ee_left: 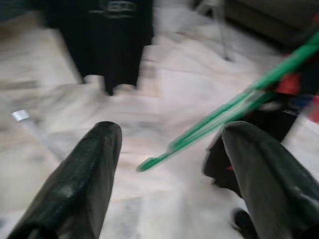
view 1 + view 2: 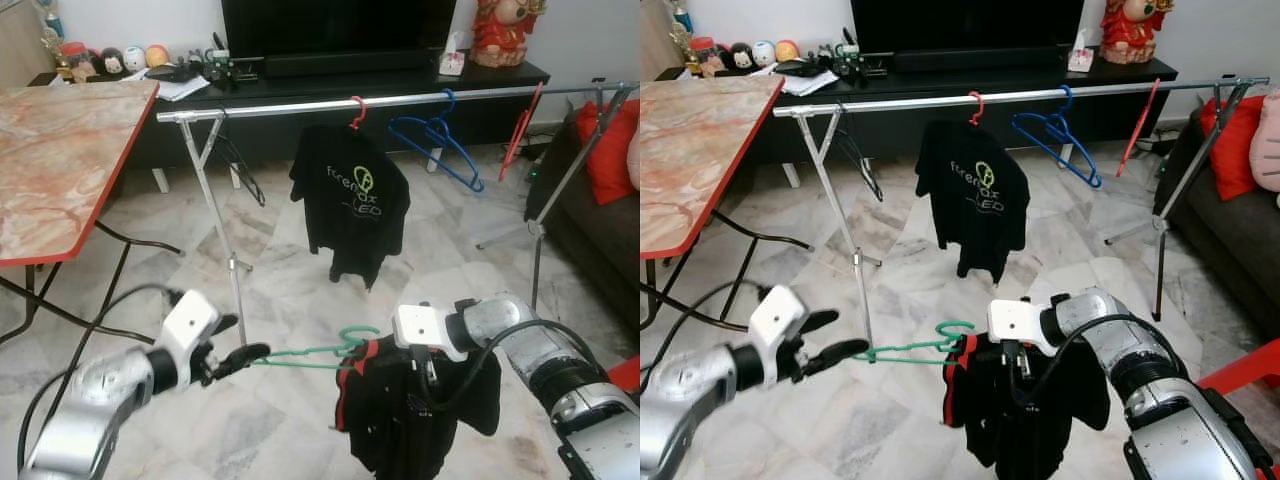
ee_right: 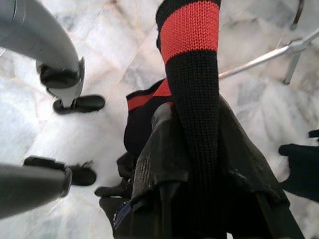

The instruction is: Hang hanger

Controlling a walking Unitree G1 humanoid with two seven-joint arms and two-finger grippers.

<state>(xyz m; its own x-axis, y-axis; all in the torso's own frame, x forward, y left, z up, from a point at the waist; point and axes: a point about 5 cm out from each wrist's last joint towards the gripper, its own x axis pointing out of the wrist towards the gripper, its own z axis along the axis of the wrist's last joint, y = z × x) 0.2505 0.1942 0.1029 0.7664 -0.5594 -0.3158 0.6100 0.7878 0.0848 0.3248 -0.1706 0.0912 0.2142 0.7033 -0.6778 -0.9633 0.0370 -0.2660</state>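
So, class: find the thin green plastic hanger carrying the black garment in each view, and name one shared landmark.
Left eye view: green plastic hanger, low centre, between the grippers.
Right eye view: low centre, slightly further left.
Left wrist view: blurred green bar running between the two black fingers.
Right wrist view: cannot be made out.
Shared landmark: hanging black printed T-shirt.

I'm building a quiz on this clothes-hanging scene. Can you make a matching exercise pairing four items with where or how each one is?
Items:
1. green hanger
2. blue hanger
3. black T-shirt with logo
4. red-trimmed black garment

Places:
A. empty, on the rail
B. gripped by the right end effector
C. on a red hanger
D. between the open fingers of the left end effector

Pairs: 1-D, 2-A, 3-C, 4-B
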